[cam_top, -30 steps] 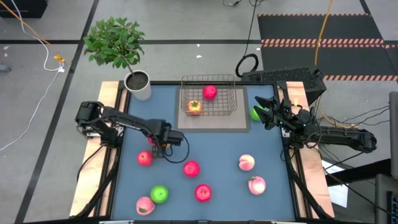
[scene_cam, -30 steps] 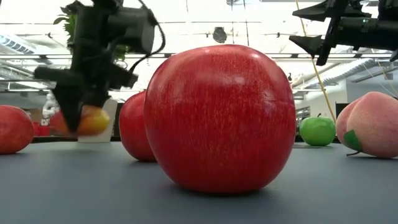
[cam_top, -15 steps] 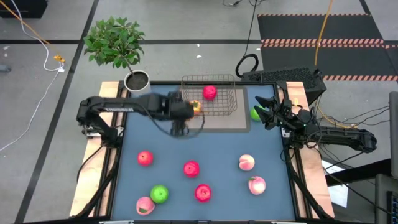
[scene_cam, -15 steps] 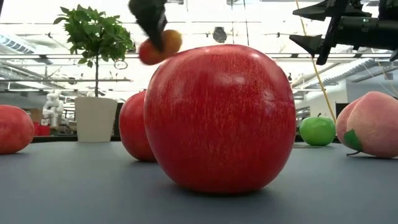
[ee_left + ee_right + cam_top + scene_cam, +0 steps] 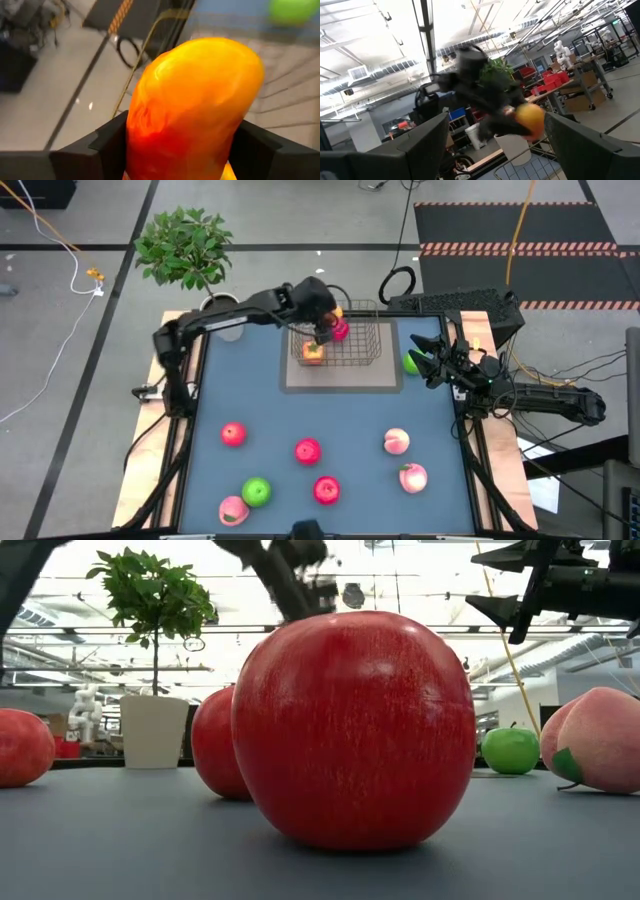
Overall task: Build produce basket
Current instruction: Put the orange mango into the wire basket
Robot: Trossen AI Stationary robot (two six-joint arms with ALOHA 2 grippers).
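The wire basket (image 5: pixel 362 350) stands at the table's far middle on a grey mat and holds an orange fruit (image 5: pixel 313 352) and a red apple (image 5: pixel 341 331). My left gripper (image 5: pixel 326 327) hangs over the basket's left part, shut on an orange-yellow fruit (image 5: pixel 195 105), which also shows in the right wrist view (image 5: pixel 530 118). My right gripper (image 5: pixel 424 361) is open and waits at the table's right edge, beside a green apple (image 5: pixel 410 363) that lies on the table. My left gripper pinches the orange-yellow fruit between its two fingers, one on each of its opposite sides (image 5: pixel 142 140). The fruit is lifted clear, above the basket's inside. It fills the gap between the fingers (image 5: pixel 107 145).
Loose fruits lie on the blue table: red apples (image 5: pixel 232 434), (image 5: pixel 307 450), (image 5: pixel 326 490), a green apple (image 5: pixel 257 493), peaches (image 5: pixel 232 509), (image 5: pixel 397 442), (image 5: pixel 413 477). A potted plant (image 5: pixel 185 245) stands at the far left corner. The low view is filled by a red apple (image 5: pixel 355 730).
My left gripper has risen from the table's left middle with the orange-yellow fruit and swung toward the far edge and right, ending above the basket. It has stayed shut on the fruit. The fruit is now lifted clear, high over the basket.
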